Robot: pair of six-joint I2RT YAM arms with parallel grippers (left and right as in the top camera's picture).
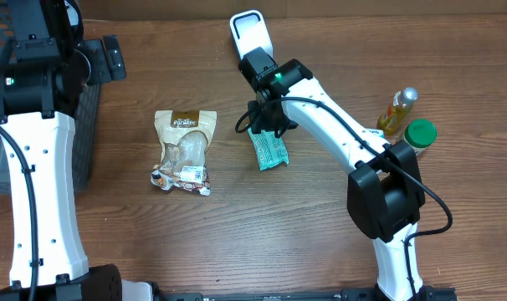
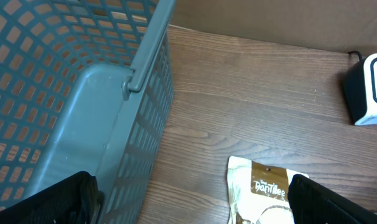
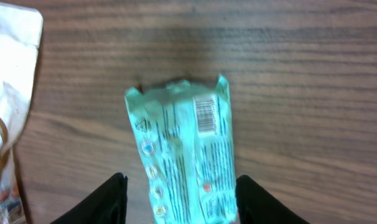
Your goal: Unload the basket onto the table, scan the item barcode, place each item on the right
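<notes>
Okay, the scanner point(image 1: 249, 33) sits at the far edge, with the right arm's wrist between it and the packet point(image 3: 182, 137). The snack bag point(image 1: 184, 152) lies near the packet's left. Off to the right stand a bottle point(image 1: 397, 113) of yellow liquid and a green-lidded jar point(image 1: 420, 134), contents hidden. The mesh basket point(image 2: 145, 56) is far left. The packet lies flat on the surface point(image 1: 320, 251), barcode up. The right arm reaches in diagonally from the near right, wrist pointing down. The right pincer point(image 3: 182, 180) is half open and hovers above the packet, not yet around it. The left pincer point(image 2: 191, 186) is spread wide beside the basket's rim, holding nothing.
</notes>
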